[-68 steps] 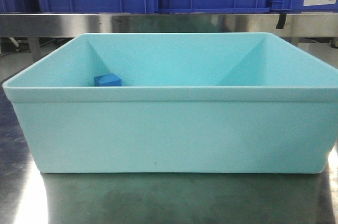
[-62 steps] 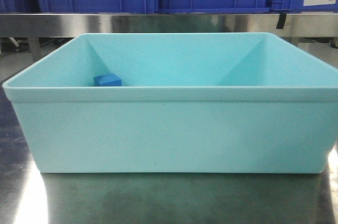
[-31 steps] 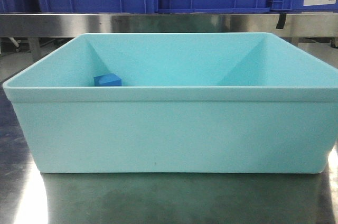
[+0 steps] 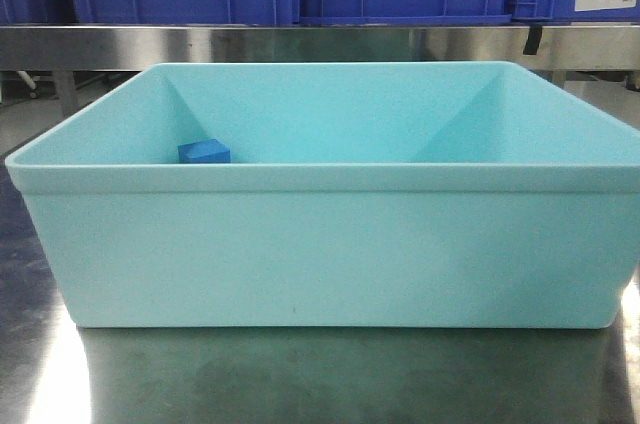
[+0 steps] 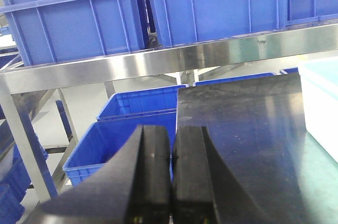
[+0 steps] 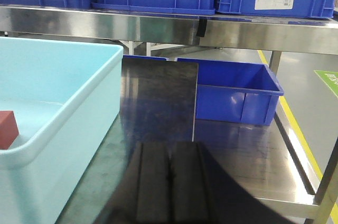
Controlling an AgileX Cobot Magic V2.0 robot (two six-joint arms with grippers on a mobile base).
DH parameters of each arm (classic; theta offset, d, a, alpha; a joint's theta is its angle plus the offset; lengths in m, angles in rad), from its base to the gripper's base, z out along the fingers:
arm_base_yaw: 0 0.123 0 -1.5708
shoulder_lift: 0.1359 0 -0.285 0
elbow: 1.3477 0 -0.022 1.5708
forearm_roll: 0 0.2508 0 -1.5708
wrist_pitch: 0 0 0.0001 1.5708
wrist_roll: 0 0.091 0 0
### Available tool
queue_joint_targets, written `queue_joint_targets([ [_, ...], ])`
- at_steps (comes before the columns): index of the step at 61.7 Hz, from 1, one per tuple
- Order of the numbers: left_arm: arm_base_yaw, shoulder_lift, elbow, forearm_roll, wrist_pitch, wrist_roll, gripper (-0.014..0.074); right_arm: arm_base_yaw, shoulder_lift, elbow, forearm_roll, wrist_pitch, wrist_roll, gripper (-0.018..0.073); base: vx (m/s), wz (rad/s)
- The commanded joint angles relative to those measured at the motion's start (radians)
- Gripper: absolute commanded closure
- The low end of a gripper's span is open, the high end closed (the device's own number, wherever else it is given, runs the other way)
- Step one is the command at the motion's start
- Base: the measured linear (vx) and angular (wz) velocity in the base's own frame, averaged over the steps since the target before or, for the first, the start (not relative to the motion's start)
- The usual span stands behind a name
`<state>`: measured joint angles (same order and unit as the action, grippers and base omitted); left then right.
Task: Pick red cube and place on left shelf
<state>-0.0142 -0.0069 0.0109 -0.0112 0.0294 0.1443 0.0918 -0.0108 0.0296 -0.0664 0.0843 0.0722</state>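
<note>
The red cube (image 6: 7,129) lies inside the pale teal tub (image 6: 79,123), at the far left edge of the right wrist view; the front view's tub wall (image 4: 320,254) hides it. My right gripper (image 6: 169,147) is shut and empty, low over the steel table to the right of the tub. Shut and empty too, my left gripper (image 5: 172,131) hangs over the table's left edge. The left shelf (image 5: 158,61) with blue crates (image 5: 79,23) stands beyond it.
A small blue cube (image 4: 204,152) sits in the tub's far left corner. Blue crates (image 6: 232,94) stand on the floor behind the steel table (image 6: 158,102). A steel rail (image 4: 320,44) carrying more blue crates runs behind the tub.
</note>
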Motion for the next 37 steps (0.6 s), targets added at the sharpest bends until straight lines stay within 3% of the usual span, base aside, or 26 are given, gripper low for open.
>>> queue_joint_targets([
  [1,-0.007,0.000,0.022,-0.005,-0.090,0.001,0.0491,-0.004,-0.017,-0.025,-0.011,-0.092,-0.004,0.0510,0.00,0.00],
  [37,-0.007,0.000,0.022,-0.005,-0.090,0.001,0.0491,-0.004,0.031,-0.051,0.028,-0.193,0.012,0.0510,0.00,0.00],
])
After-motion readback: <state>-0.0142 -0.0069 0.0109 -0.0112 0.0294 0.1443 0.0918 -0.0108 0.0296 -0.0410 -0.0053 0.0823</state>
